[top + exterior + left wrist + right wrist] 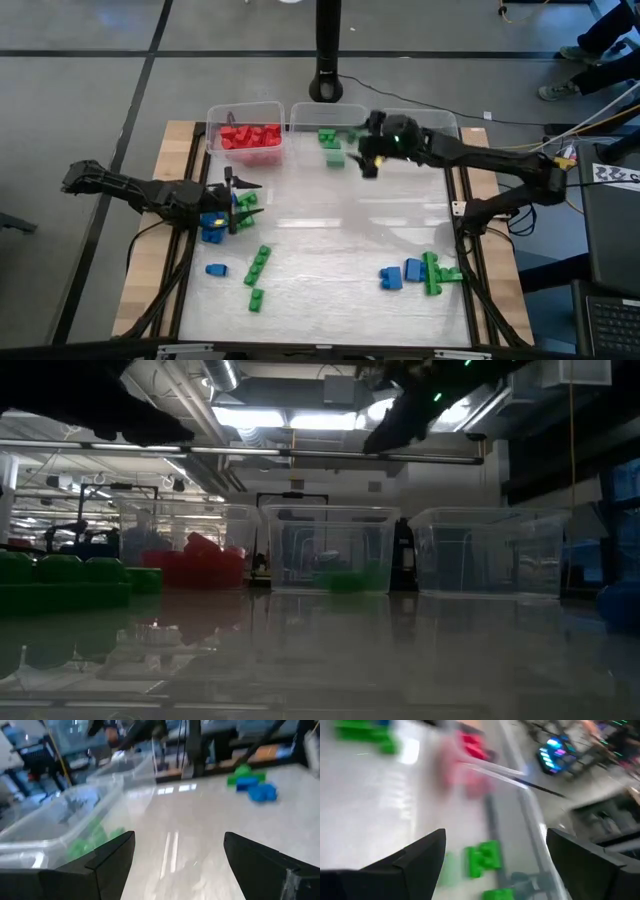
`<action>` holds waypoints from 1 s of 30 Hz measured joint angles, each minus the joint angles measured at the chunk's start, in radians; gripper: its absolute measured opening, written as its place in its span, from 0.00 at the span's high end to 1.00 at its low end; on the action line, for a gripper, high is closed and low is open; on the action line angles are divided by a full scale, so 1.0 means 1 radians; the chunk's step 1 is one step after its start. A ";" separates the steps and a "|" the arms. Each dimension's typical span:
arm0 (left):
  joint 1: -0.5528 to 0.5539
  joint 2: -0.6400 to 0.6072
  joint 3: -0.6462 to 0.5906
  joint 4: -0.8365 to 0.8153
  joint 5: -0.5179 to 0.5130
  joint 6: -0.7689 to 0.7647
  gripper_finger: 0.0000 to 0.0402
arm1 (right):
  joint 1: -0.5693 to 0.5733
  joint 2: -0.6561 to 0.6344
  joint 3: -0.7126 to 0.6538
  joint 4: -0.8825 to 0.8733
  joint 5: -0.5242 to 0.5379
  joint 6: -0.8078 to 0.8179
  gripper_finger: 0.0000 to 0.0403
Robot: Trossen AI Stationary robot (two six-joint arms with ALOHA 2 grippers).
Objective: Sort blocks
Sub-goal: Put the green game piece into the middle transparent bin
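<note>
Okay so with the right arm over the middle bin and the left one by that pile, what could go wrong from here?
1. The right gripper, open, hangs at the near rim of the middle bin; a block let go from there could land outside.
2. The left gripper is open at a mixed blue and green cluster, so it might grab two colours at once.
</note>
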 joint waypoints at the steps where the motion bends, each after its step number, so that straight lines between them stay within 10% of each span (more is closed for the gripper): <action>1: 0.000 0.033 0.016 -0.013 -0.015 -0.010 0.26 | 0.036 -0.018 0.000 -0.039 0.001 -0.005 0.15; 7: 0.000 0.251 0.206 -0.333 -0.090 -0.230 0.26 | 0.263 -0.068 -0.100 -0.045 0.064 0.006 0.15; 16: 0.040 0.498 0.372 -0.807 -0.093 -0.640 0.26 | 0.580 -0.065 -0.406 0.431 0.214 0.067 0.15; 23: 0.139 0.608 0.372 -0.848 -0.032 -0.740 0.26 | 0.775 -0.002 -0.591 0.898 0.298 0.085 0.15; 30: 0.220 0.713 0.372 -0.851 0.014 -0.783 0.26 | 0.837 0.088 -0.607 1.012 0.312 0.095 0.15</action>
